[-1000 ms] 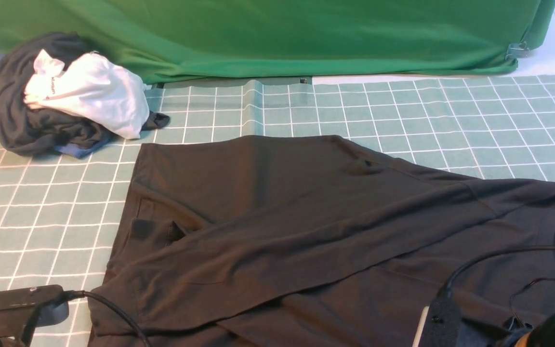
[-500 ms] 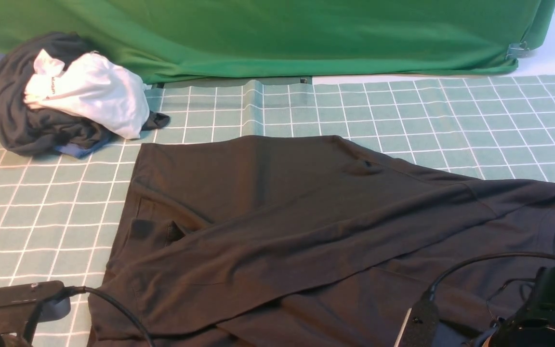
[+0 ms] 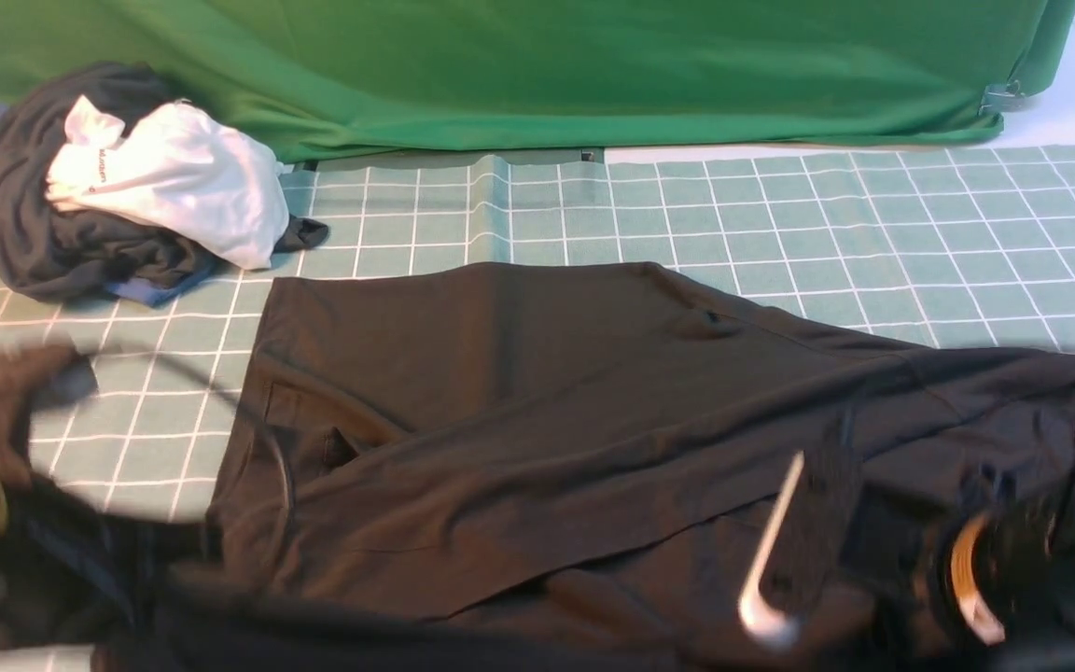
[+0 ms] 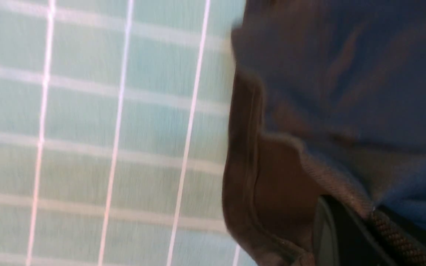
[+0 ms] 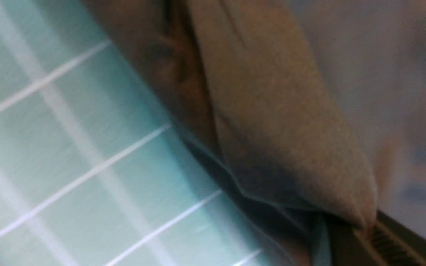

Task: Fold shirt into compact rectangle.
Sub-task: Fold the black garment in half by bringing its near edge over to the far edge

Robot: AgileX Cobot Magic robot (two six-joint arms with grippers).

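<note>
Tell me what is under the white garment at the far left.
The white garment lies on a bundled dark grey garment, with a blue garment peeking out beneath, on the checked mat. Anything deeper in the pile is covered.

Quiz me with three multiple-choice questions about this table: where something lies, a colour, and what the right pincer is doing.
1. Where is the heap of clothes?
A) at the far left of the checked mat
B) at the far right
C) in the middle

2. What colour is the backdrop cloth?
A) red
B) green
C) yellow

3. The right pincer is:
A) wide open
B) gripping a cup
C) shut on the black shirt

Answers: 1 A, the heap sits at the mat's far left corner. 2 B, the cloth is plainly green. 3 C, the right wrist view shows dark fabric pinched at its tip.
</note>
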